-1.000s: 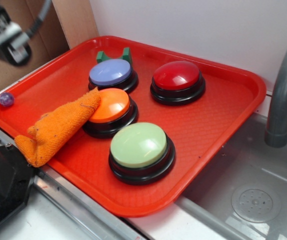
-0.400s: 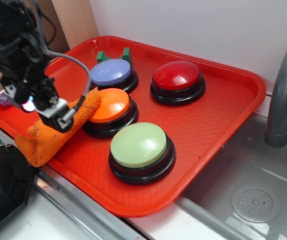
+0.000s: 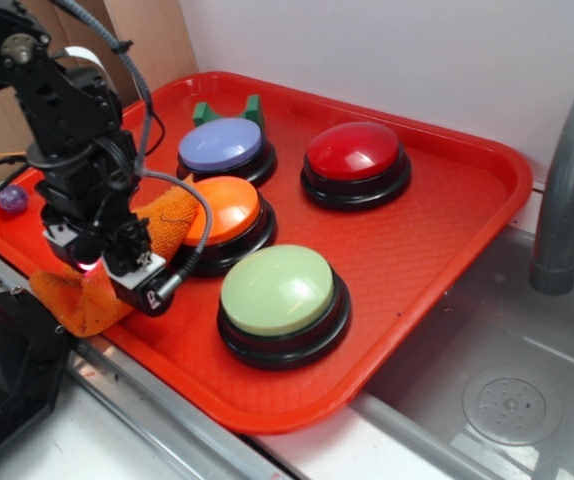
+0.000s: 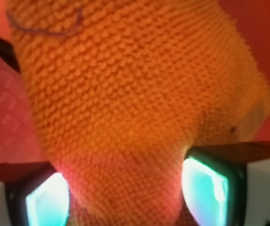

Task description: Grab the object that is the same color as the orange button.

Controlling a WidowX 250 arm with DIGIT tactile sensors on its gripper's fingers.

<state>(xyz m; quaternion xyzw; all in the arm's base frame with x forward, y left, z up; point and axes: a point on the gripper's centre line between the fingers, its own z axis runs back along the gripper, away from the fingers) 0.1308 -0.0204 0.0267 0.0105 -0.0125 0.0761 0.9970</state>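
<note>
Item one, nearest: gripper (image 4: 121,188), fingers (image 4: 205,186) apart on either side of the orange cloth (image 4: 130,103), which fills the gap between them; whether the pads already press the knit we cannot tell. We judge the straddle is set for a pinch.

Item two: the cloth (image 3: 87,295) lies at the tray's (image 3: 447,240) near-left edge, its tip on the orange button (image 3: 229,212).

Item three, beyond: green (image 3: 277,290), blue (image 3: 222,145), red (image 3: 352,150) buttons, untouched.

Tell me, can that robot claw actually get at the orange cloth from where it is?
Probably yes: the gripper is right over the orange cloth, which sits between its jaws with nothing in between.
</note>
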